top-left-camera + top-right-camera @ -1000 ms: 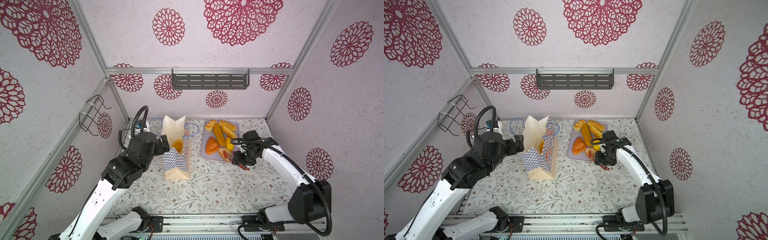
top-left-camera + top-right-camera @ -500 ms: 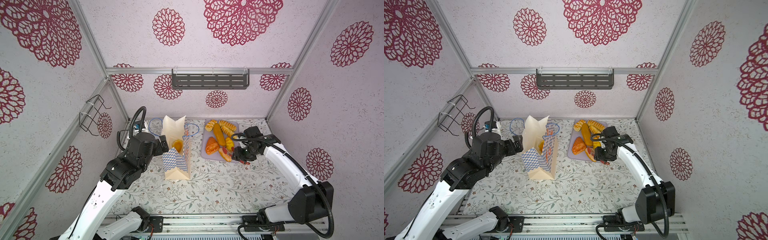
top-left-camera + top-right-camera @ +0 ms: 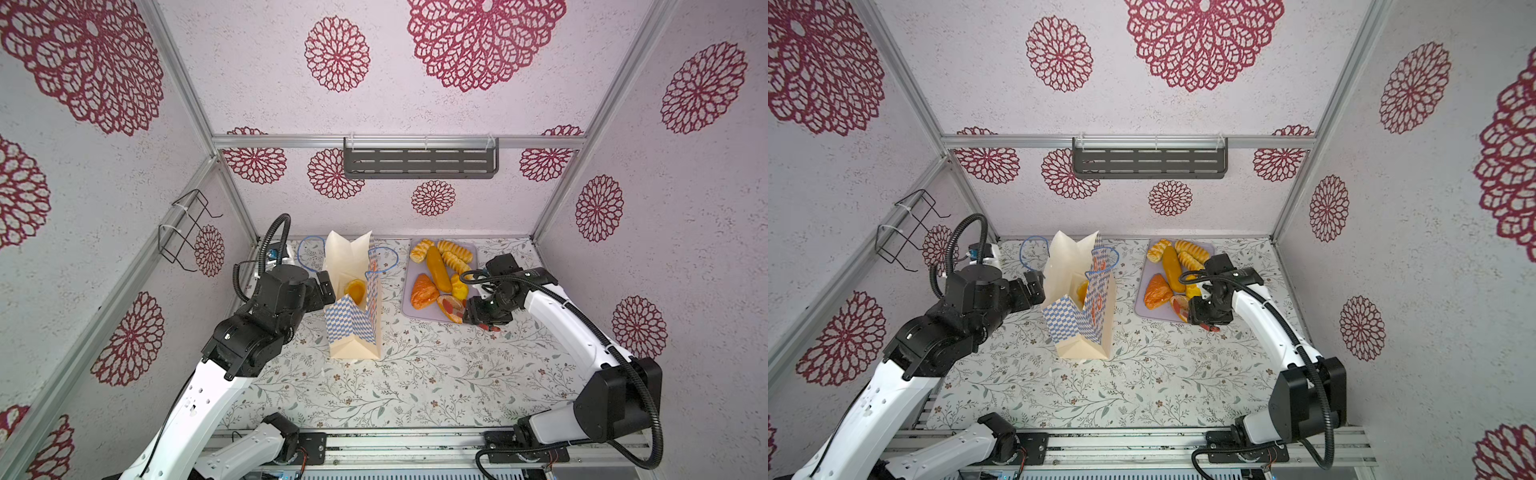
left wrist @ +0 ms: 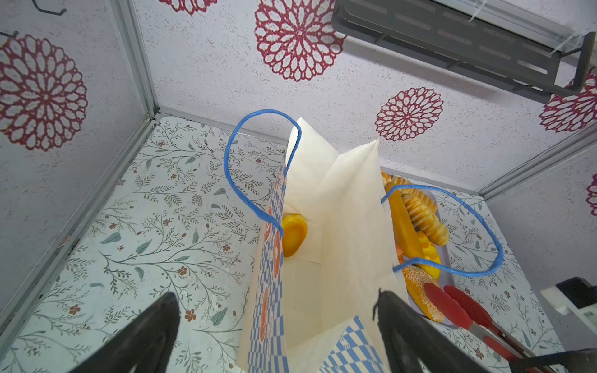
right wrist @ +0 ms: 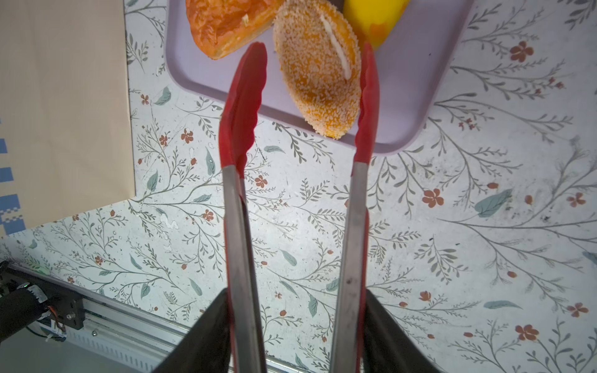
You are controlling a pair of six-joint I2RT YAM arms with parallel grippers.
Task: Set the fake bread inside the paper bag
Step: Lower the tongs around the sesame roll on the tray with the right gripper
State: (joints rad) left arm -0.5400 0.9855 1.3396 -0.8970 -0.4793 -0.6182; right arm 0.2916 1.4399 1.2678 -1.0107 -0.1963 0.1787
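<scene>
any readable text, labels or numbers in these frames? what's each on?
None can be read.
paper bag: orange print down its side, seen at too steep an angle in every view to make out.
tray, tongs: no lettering shows.

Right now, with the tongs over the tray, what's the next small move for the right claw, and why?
Probably squeeze the right claw tighter. It holds the red tongs, and their open tips sit either side of the sugared bun on the lilac tray, not yet pinching it. Squeezing should grip the bun for the lift to the paper bag.
</scene>
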